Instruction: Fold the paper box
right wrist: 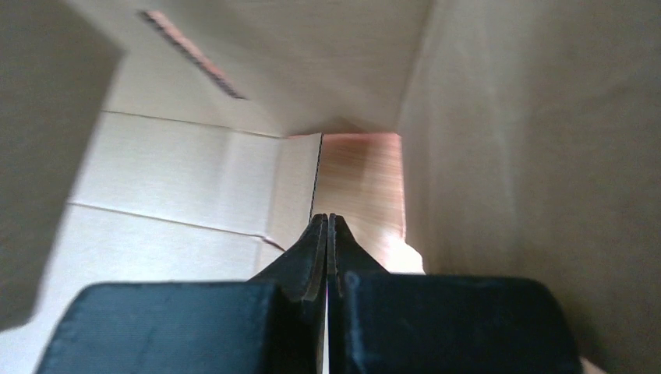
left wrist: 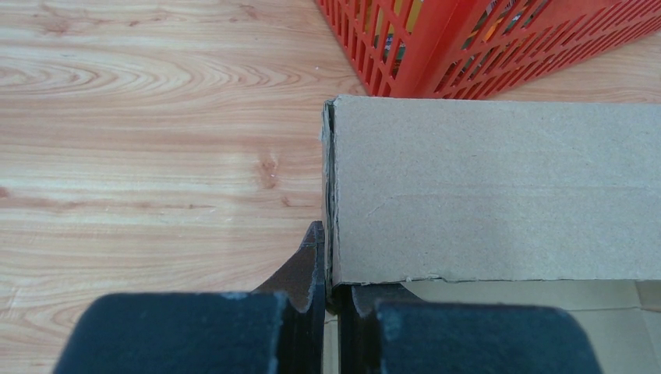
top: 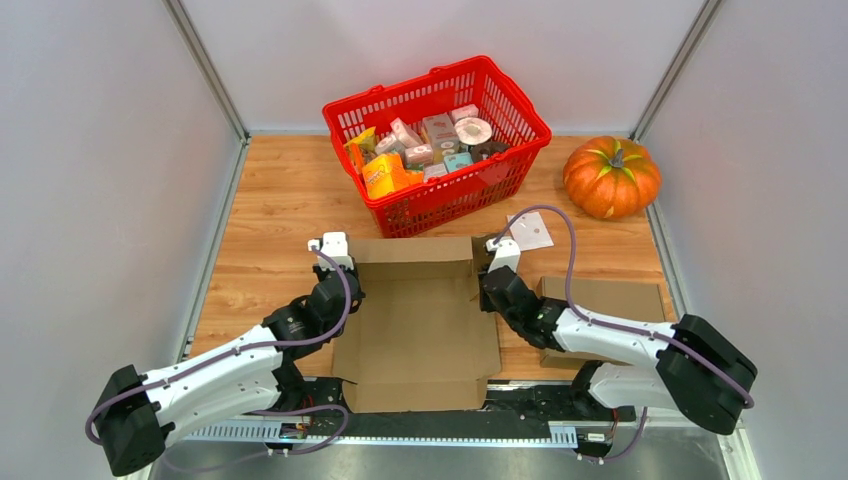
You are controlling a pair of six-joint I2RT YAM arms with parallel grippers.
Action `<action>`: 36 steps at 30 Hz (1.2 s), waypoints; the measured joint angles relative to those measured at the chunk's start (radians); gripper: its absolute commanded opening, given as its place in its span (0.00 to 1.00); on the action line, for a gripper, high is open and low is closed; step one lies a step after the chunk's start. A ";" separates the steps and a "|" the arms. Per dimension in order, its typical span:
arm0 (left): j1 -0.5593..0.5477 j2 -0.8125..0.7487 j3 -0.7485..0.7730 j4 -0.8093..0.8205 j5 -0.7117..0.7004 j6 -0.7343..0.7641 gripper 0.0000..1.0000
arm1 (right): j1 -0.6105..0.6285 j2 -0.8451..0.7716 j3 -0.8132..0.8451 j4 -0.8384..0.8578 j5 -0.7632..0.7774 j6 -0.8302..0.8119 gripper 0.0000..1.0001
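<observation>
The paper box (top: 415, 320) lies opened out on the counter (top: 270, 200), in the middle toward six o'clock. Its floor is flat and its far wall looks raised at twelve o'clock.

I judge the step in hand to be standing the side walls up square to that far wall. To do it well, I should swing the left panel up along its crease without tearing the thin edge. I should work both sides together, so the box does not skid.

My left claw (left wrist: 329, 265) sits at the box's ten o'clock corner, pinched almost together on the cardboard edge. My right claw (right wrist: 327, 226) is inside the box at its two o'clock corner, tips pressed together with nothing between them. It could serve as a blunt pusher. The right wall rises just beside it at three o'clock; whether they touch, I cannot tell.

Beyond the far wall, at twelve o'clock, stands a red basket (top: 437, 140) of packets. A pumpkin (top: 611, 177) sits at two o'clock, well apart.
</observation>
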 measured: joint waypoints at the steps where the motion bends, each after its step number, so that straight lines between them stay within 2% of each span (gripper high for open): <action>1: 0.000 0.001 0.000 0.000 0.000 0.000 0.00 | 0.002 -0.003 0.000 0.013 -0.011 -0.005 0.00; 6: 0.000 0.005 0.000 0.004 0.000 -0.001 0.00 | 0.007 0.019 0.000 0.081 -0.085 -0.034 0.01; 10: 0.000 0.008 0.000 0.008 0.000 0.000 0.00 | 0.007 0.099 0.023 0.123 -0.142 -0.054 0.01; 17: 0.001 0.010 0.000 0.006 -0.015 0.000 0.00 | 0.001 0.216 0.056 0.246 -0.138 -0.052 0.01; 20: 0.001 0.010 0.000 0.006 -0.016 0.000 0.00 | 0.000 0.208 0.055 0.245 -0.144 -0.039 0.15; 21: 0.001 0.010 0.000 0.006 -0.018 0.000 0.00 | 0.002 0.189 0.055 0.222 -0.150 -0.036 0.23; 24: 0.001 0.008 0.000 0.005 -0.018 -0.003 0.00 | 0.006 0.035 0.039 0.059 -0.172 0.000 0.43; 30: 0.000 -0.012 -0.012 0.005 -0.018 -0.011 0.00 | -0.001 -0.399 0.068 -0.291 -0.168 0.046 0.56; 32: 0.000 -0.018 -0.016 0.006 -0.019 -0.011 0.00 | -0.003 -0.478 0.072 -0.359 -0.168 0.058 0.54; 34: 0.000 -0.020 -0.019 0.008 -0.019 -0.014 0.00 | -0.008 -0.546 0.069 -0.427 -0.172 0.077 0.34; 36: 0.000 -0.021 -0.020 0.009 -0.019 -0.017 0.00 | -0.008 -0.568 0.049 -0.438 -0.186 0.095 0.22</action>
